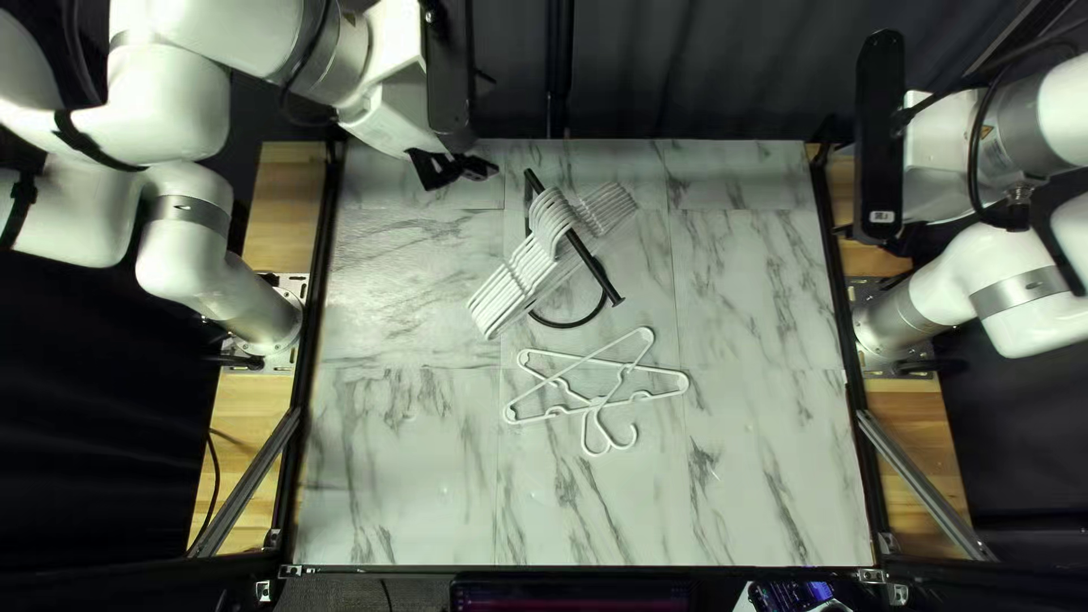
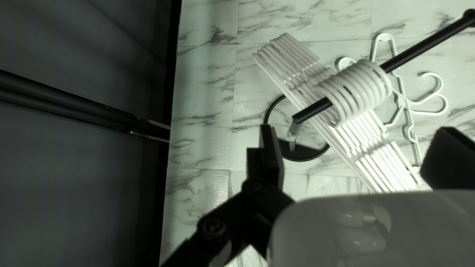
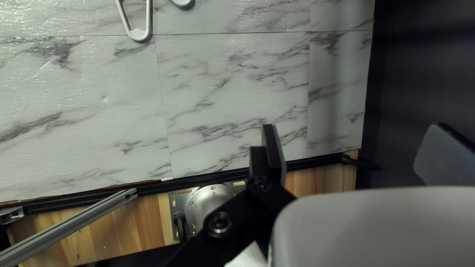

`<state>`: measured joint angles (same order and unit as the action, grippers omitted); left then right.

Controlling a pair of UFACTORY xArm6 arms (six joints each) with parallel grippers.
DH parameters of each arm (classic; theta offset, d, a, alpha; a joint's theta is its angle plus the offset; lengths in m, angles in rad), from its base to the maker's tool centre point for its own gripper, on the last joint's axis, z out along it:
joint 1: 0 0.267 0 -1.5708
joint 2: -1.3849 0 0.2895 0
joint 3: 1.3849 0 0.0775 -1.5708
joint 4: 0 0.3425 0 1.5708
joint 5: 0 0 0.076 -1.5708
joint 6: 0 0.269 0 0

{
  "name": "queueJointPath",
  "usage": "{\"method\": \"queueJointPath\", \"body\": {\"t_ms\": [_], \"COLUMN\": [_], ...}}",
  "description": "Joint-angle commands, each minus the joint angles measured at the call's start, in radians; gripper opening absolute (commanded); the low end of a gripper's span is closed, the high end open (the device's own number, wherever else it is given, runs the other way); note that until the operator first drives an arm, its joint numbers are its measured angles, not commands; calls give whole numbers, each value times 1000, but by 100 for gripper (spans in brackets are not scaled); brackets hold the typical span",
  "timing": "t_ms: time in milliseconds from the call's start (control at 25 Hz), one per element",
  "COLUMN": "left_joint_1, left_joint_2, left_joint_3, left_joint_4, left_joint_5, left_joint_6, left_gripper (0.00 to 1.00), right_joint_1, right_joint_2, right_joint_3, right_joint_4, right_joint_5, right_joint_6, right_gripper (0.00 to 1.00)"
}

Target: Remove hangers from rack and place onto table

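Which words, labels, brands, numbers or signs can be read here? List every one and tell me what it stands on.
None can be read.
Small pale label on the black housing at my right arm: too small to read.
Screen beyond the table's near edge: marks too small to read.
Hangers and rack: no text visible.

Robotics lab: two mounted arms [image 1: 170, 102], dark curtain [image 1: 725, 74].

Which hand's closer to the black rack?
Left. In the top left view, the left hand hangs just up and left of the rack; the right hand is well to its right, by the right edge of the table.
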<state>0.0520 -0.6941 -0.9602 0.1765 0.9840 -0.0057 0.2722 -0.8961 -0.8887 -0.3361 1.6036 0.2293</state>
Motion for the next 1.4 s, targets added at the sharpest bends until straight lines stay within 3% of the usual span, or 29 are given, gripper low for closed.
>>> {"method": "queueJointPath", "body": {"t_ms": [40, 1160, 1280, 1400], "left_joint_1": [0, 0, 0, 0], "left_joint_2": [0, 0, 0, 0], "left_joint_3": [0, 0, 0, 0], "left_joint_4": [0, 0, 0, 0], "left_joint_5": [0, 0, 0, 0], "left_joint_6": [0, 0, 0, 0], "left_gripper": [100, 100, 100, 100], "right_joint_1": [0, 12, -150, -242], "right_joint_2": [0, -6, -40, -29], "right_joint_3": [0, 0, 177, 257], "right_joint_4": [0, -7, 44, 77], "right_joint_5": [0, 9, -192, -333], "right_joint_6": [0, 3, -162, -283], "right_gripper": [100, 100, 100, 100]}}
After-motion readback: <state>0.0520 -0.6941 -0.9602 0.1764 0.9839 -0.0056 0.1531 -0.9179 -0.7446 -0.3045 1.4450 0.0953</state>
